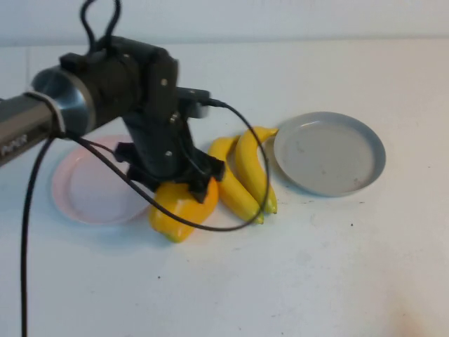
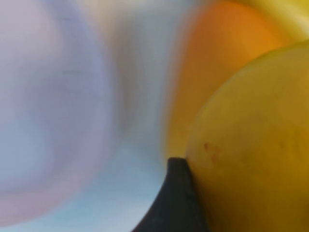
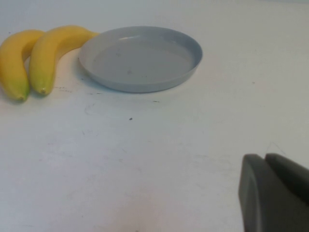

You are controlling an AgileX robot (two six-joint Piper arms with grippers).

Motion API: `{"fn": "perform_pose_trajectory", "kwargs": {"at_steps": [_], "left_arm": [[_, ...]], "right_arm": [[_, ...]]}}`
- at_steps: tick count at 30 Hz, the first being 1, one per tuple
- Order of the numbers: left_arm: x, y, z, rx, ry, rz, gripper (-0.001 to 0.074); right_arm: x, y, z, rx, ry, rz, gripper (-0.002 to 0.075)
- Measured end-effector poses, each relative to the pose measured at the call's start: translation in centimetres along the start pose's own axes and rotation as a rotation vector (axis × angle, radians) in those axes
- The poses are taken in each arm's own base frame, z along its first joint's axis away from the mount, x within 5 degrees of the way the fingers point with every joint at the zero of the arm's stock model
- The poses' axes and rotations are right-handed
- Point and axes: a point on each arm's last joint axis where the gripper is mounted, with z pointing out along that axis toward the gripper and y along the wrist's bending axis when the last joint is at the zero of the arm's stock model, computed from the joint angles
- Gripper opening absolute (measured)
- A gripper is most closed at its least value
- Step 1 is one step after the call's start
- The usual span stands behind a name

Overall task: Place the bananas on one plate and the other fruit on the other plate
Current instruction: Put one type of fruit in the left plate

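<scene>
High view first, going left to right so you can follow along. Your pale pink plate (image 1: pixel 95 189) sits on the left of the white table (image 1: pixel 316 281), with the left arm's body partly covering it. Just beside its right edge are the two orange-yellow fruits (image 1: pixel 184 208), one at the left gripper (image 1: pixel 175 175), the other lying behind it. From the left wrist view you get one dark finger (image 2: pixel 174 203) touching the side of a yellow fruit (image 2: pixel 251 159), with the more orange one (image 2: pixel 217 72) right behind it. The other finger is out of sight, so you honestly can't say if the jaws are squeezing that fruit or just sitting loose around it.

Next come the two bananas (image 1: pixel 245 172), lying side by side on the table, touching each other, greenish tips toward you. Their far ends are just beside the rim of the grey-blue plate (image 1: pixel 330 153), which has nothing on it.

Your right gripper (image 3: pixel 275 193) is off to the right, well apart from everything, low over bare table, jaws pressed together and holding nothing.
</scene>
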Motion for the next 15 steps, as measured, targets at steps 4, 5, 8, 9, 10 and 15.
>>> {"fn": "perform_pose_trajectory", "kwargs": {"at_steps": [4,5,8,9,10,15], "left_arm": [[-1.0,6.3,0.2,-0.112,-0.025,-0.080,0.0525],[-1.1,7.8,0.6,-0.144,-0.026,-0.097,0.0525],[-1.2,11.2,1.6,-0.196,-0.010,-0.141,0.0525],[-1.2,12.0,1.9,-0.204,-0.003,-0.151,0.0525],[-1.1,12.7,2.2,-0.211,0.006,-0.153,0.0525],[-1.1,13.6,3.1,-0.217,0.026,-0.139,0.0533]], "right_arm": [[0.0,0.0,0.0,0.000,0.000,0.000,-0.0015],[0.0,0.0,0.0,0.000,0.000,0.000,-0.0015],[0.0,0.0,0.0,0.000,0.000,0.000,-0.0015],[0.0,0.0,0.0,0.000,0.000,0.000,-0.0015],[0.0,0.0,0.0,0.000,0.000,0.000,-0.0015],[0.0,0.0,0.0,0.000,0.000,0.000,-0.0015]]}}
